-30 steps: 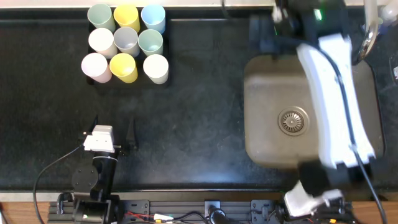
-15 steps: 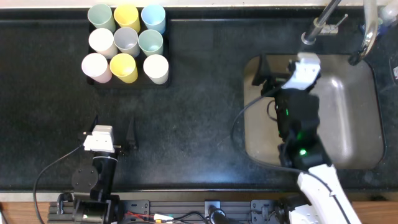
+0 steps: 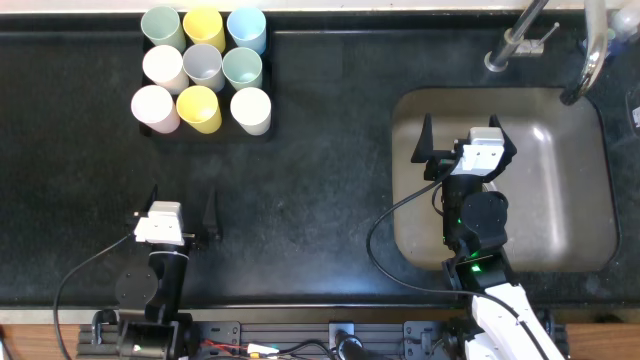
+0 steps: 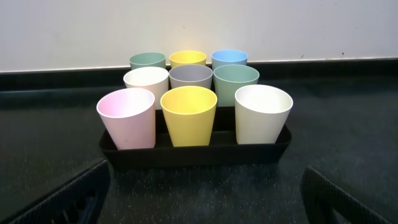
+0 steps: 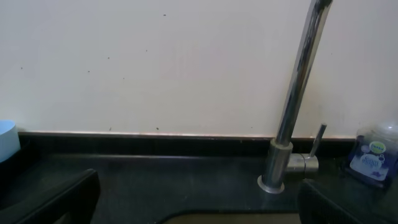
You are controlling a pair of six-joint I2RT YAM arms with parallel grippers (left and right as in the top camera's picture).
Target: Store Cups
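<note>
Judging all nine cups [image 3: 203,68] already seated in the tray [image 4: 196,152] straight ahead of the spread, empty left gripper [image 3: 182,205], the right gripper [image 3: 462,138], also spread and empty over the sink [image 3: 570,200], probably needed only a retreat clear of the faucet [image 5: 292,106] ahead.

Bright, even light from overhead in all my views.
I see the black counter [image 3: 320,150] soak up most of it, showing only a faint speckled sheen, while the steel sink [image 3: 560,215] gives a dull glow. The cups [image 4: 188,115] are softly lit and cast weak shadows on their tray [image 4: 196,154]. The pale wall [image 5: 155,62] is bright, and a thin highlight runs down the tap [image 5: 297,87].
</note>
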